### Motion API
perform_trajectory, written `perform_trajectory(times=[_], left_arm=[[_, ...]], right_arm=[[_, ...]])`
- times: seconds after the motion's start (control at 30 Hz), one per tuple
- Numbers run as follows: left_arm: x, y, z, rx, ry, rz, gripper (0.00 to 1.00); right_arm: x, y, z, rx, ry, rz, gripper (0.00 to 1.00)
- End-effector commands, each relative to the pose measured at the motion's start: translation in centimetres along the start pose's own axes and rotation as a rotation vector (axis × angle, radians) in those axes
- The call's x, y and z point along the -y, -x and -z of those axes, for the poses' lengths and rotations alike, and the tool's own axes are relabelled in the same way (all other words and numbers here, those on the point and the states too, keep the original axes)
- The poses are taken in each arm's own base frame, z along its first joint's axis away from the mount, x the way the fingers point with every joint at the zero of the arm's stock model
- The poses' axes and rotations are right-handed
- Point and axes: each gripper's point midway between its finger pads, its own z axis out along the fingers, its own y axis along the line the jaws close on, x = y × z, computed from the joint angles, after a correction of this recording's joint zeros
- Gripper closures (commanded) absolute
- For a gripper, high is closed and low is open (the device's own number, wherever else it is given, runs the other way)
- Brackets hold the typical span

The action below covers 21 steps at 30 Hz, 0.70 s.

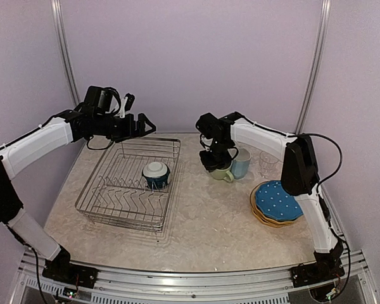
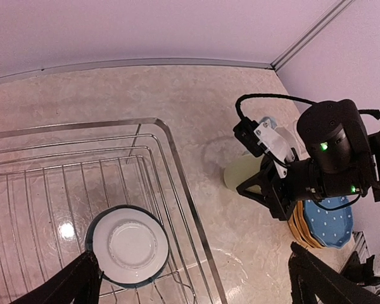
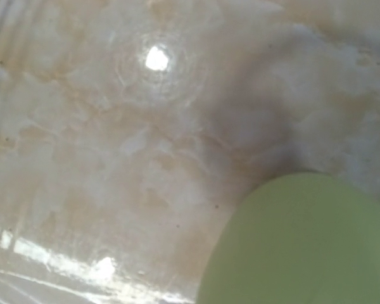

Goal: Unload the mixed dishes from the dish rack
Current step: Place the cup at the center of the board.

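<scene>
Bowls (image 1: 156,174): two, inside the dish rack (image 1: 107,185).
Mugs: two, green mug (image 1: 223,173) and blue mug (image 1: 242,163), touching.
Glass (image 1: 268,163): one.
Plates (image 1: 277,201): one stack, blue on top.
Left claw (image 1: 141,125): wide, up over the rack's far edge.
Right claw (image 1: 212,159): low on the green mug; grip can't tell.

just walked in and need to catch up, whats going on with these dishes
The dish rack is almost unloaded: only the dark-teal bowl and the white bowl on top of it sit in it. The left tool hangs open above its far edge, holding nothing. The right tool is down at the light green mug on the table, next to the light blue mug and clear glass; whether it grips the mug is unclear. The plates are stacked to the right.
</scene>
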Motion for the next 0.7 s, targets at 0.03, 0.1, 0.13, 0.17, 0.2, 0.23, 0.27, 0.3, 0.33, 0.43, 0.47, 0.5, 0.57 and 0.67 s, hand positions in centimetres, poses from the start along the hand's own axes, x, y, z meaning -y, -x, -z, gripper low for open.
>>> perform_trajectory(times=[0.03, 0.1, 0.13, 0.17, 0.2, 0.23, 0.27, 0.3, 0.33, 0.43, 0.47, 0.5, 0.57, 0.67], left_arm=[[-0.1, 0.7, 0.1, -0.001, -0.010, 0.022, 0.01], [-0.2, 0.7, 0.1, -0.008, -0.007, 0.028, 0.01], [-0.3, 0.6, 0.0, -0.014, -0.006, 0.029, 0.01], [-0.2, 0.5, 0.0, -0.016, -0.006, 0.030, 0.01], [-0.3, 0.5, -0.1, -0.020, -0.007, 0.030, 0.01], [-0.2, 0.4, -0.1, -0.025, -0.011, 0.031, 0.01], [-0.2, 0.4, -0.1, -0.028, -0.012, 0.032, 0.01], [-0.1, 0.3, -0.2, -0.034, -0.013, 0.033, 0.01], [-0.2, 0.3, -0.3, -0.042, -0.012, 0.036, 0.01], [-0.3, 0.0, -0.6, -0.071, -0.003, 0.044, 0.01], [-0.5, -0.2, -0.9, -0.085, 0.001, 0.049, 0.01], [-0.5, -0.3, -1.0, -0.094, 0.003, 0.052, 0.01], [-0.8, -0.7, -1.5, -0.122, 0.009, 0.062, 0.01], [-1.0, -1.2, -2.1, -0.168, 0.011, 0.084, 0.01]], right_arm=[[-0.1, 1.5, 0.7, 0.042, 0.016, 0.007, 0.91], [-0.1, 1.5, 0.6, 0.042, 0.021, 0.006, 0.89], [-0.2, 1.5, 0.6, 0.041, 0.023, 0.006, 0.88], [-0.3, 1.5, 0.5, 0.040, 0.026, 0.006, 0.87], [-0.3, 1.6, 0.6, 0.042, 0.027, 0.006, 0.86], [-0.3, 1.7, 0.7, 0.044, 0.028, 0.004, 0.86], [-0.4, 1.7, 0.8, 0.044, 0.029, 0.005, 0.84], [-0.4, 1.7, 0.8, 0.046, 0.029, 0.004, 0.83], [-0.3, 1.8, 0.9, 0.048, 0.029, 0.003, 0.82], [-0.4, 1.9, 1.3, 0.053, 0.030, 0.003, 0.79], [-0.3, 2.0, 1.5, 0.057, 0.030, 0.001, 0.78], [-0.3, 2.0, 1.5, 0.059, 0.030, 0.000, 0.77], [-0.4, 2.1, 1.7, 0.061, 0.033, -0.001, 0.75], [-0.5, 2.3, 2.1, 0.070, 0.037, -0.003, 0.71]])
